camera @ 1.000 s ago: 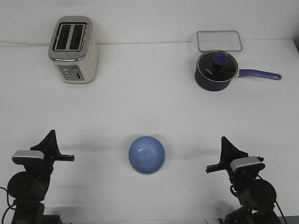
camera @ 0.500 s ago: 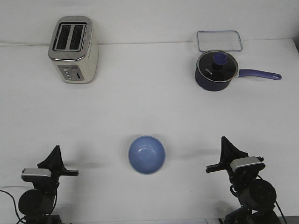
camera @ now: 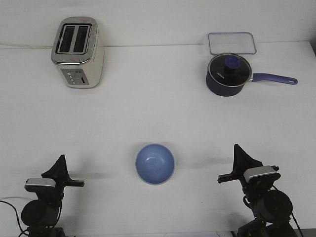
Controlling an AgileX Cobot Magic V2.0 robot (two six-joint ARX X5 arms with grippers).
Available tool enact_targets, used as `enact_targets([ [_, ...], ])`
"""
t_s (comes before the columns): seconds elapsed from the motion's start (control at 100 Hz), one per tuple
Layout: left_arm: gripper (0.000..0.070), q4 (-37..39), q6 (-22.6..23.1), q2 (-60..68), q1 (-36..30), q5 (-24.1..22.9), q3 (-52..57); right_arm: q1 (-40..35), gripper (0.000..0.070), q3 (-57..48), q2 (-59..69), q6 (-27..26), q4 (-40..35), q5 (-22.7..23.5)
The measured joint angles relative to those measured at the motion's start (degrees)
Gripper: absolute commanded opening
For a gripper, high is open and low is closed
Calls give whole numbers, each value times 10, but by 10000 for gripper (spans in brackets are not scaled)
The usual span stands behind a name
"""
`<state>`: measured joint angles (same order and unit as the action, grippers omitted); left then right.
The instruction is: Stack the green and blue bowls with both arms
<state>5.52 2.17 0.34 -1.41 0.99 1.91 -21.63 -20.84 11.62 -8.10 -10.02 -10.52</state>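
Near the middle of the desk's near edge, the blue bowl (camera: 155, 163) sits upright on the white desk (camera: 158, 113), its opening facing up and its inside bare; only this one bowl shows in the front view, and no green bowl can be made out. At the near left corner, the left gripper (camera: 59, 168) points up and away from the robot, well apart from the bowl, with nothing visible in its hold; the fingers overlap into a single dark wedge from this angle, so how far they are parted cannot be told. At the near right corner, the right gripper (camera: 241, 157) stands in a mirrored pose, also well apart from the bowl and holding nothing visible, and its finger spacing likewise cannot be told. Toward the far left corner stands a cream toaster (camera: 77, 52) with two slots on top. Toward the far right corner sits a dark navy saucepan (camera: 227, 75) with its lid on and its handle pointing to the right edge; a clear rectangular container (camera: 232, 43) lies just behind it, at the far edge.
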Motion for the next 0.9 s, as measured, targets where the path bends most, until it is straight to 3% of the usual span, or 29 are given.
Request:
enact_targets([
  [0.51,15,0,0,0,0,0,0,0,0,0,0,7,0,-1],
  [0.69,15,0,0,0,0,0,0,60,0,21,-24,81,5,0],
  [0.9,15,0,0,0,0,0,0,169,0,134,-81,164,26,68],
])
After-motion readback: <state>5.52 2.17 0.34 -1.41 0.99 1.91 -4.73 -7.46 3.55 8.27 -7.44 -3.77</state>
